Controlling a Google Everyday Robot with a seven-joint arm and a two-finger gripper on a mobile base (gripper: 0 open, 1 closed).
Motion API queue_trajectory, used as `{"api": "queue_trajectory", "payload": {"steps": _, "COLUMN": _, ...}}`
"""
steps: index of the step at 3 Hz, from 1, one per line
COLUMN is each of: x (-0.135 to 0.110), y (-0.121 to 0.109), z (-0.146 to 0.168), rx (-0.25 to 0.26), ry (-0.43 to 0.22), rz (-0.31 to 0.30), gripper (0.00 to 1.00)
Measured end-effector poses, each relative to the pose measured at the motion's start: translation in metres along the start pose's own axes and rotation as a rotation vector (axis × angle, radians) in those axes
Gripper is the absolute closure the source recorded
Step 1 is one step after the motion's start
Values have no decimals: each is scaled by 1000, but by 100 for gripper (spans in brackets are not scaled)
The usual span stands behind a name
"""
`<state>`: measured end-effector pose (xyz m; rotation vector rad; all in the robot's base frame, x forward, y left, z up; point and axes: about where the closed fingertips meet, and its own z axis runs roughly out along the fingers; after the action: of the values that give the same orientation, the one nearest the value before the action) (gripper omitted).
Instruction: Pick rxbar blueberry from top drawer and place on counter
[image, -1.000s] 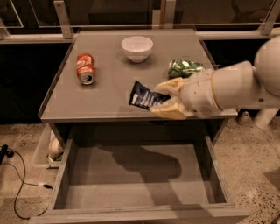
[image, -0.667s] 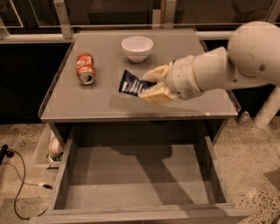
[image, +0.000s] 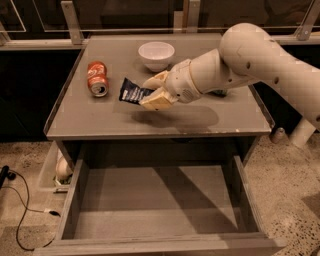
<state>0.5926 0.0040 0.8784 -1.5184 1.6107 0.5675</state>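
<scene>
My gripper (image: 148, 92) is shut on the rxbar blueberry (image: 131, 92), a dark navy-blue wrapper with white lettering. It holds the bar a little above the left-middle of the grey counter (image: 200, 115). The bar sticks out to the left of the tan fingers (image: 156, 101). The arm reaches in from the right. The top drawer (image: 155, 200) is pulled open below the counter, and its grey bottom shows nothing inside.
A red-orange soda can (image: 97, 78) lies on the counter's left side, close to the bar. A white bowl (image: 156, 55) stands at the back middle. The arm hides the counter's right back part. A cable (image: 20, 210) lies on the floor at left.
My gripper has carried the bar leftward over the counter, from right of centre to near the soda can. The green can seen earlier at right is now hidden behind the arm.
</scene>
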Motion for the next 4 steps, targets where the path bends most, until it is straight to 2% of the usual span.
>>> {"api": "queue_trajectory", "payload": {"steps": 1, "x": 10, "y": -14, "z": 18, "rx": -3, "ry": 9, "rz": 29, "gripper": 100}}
{"api": "queue_trajectory", "payload": {"steps": 2, "x": 26, "y": -36, "z": 32, "rx": 14, "ry": 21, "rz": 84, "gripper": 100}}
{"api": "queue_trajectory", "payload": {"steps": 3, "x": 27, "y": -36, "z": 32, "rx": 14, "ry": 22, "rz": 87, "gripper": 81}}
{"api": "queue_trajectory", "payload": {"steps": 4, "x": 27, "y": -36, "z": 32, "rx": 14, "ry": 22, "rz": 87, "gripper": 58}}
